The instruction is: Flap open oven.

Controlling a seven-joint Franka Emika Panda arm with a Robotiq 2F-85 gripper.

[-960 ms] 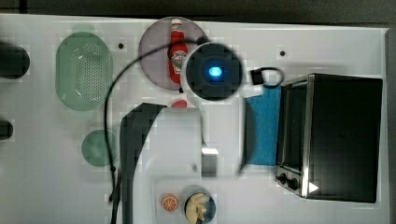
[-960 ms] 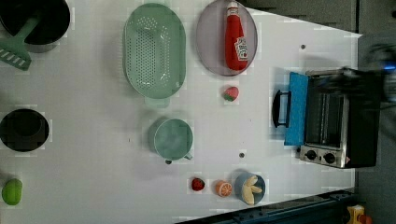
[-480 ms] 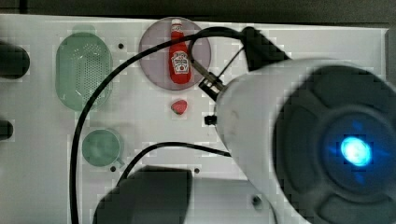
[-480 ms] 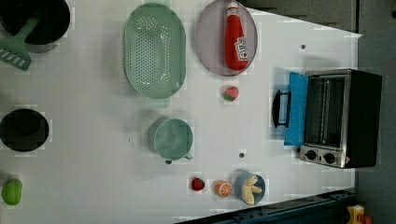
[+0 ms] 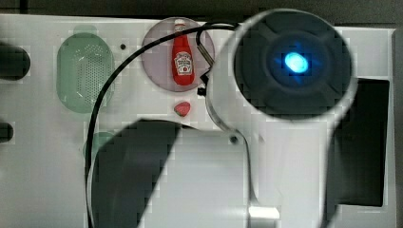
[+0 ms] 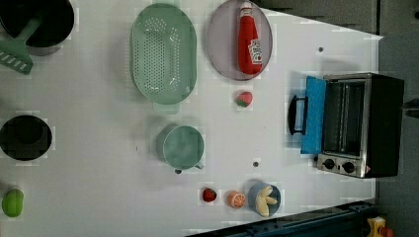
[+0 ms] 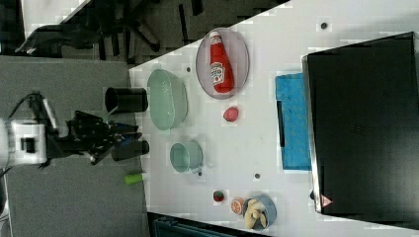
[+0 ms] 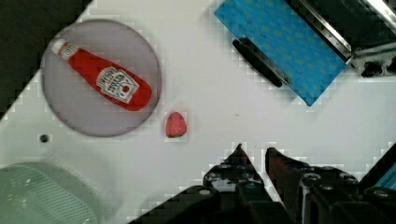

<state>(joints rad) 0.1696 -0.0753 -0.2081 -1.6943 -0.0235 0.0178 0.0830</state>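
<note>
The oven (image 6: 365, 123) stands at the left view's right, with its black top, steel front and two dark knobs. Its blue door (image 6: 312, 114) lies flapped down flat on the table, bar handle (image 6: 295, 114) at the outer edge. The right view has the oven (image 7: 365, 123) and the open door (image 7: 295, 121) too. In the wrist view my gripper (image 8: 256, 156) hangs high above the white table, well away from the door (image 8: 285, 51). Its fingers stand a little apart, open, with nothing between them. In the top view my arm (image 5: 290, 71) is close to the camera and covers most of the oven (image 5: 366, 142).
A ketchup bottle (image 6: 249, 39) lies on a grey plate (image 6: 222, 44), with a red strawberry (image 6: 243, 98) below it. A green colander (image 6: 163, 52), a green cup (image 6: 183, 147), small fruit and a bowl (image 6: 264, 198) sit mid-table. Dark pots (image 6: 24, 137) stand at the left view's left.
In the top view my arm has risen toward the camera and now hides the oven. The blur of it at the left view's right edge is gone. The door stays flapped open.
</note>
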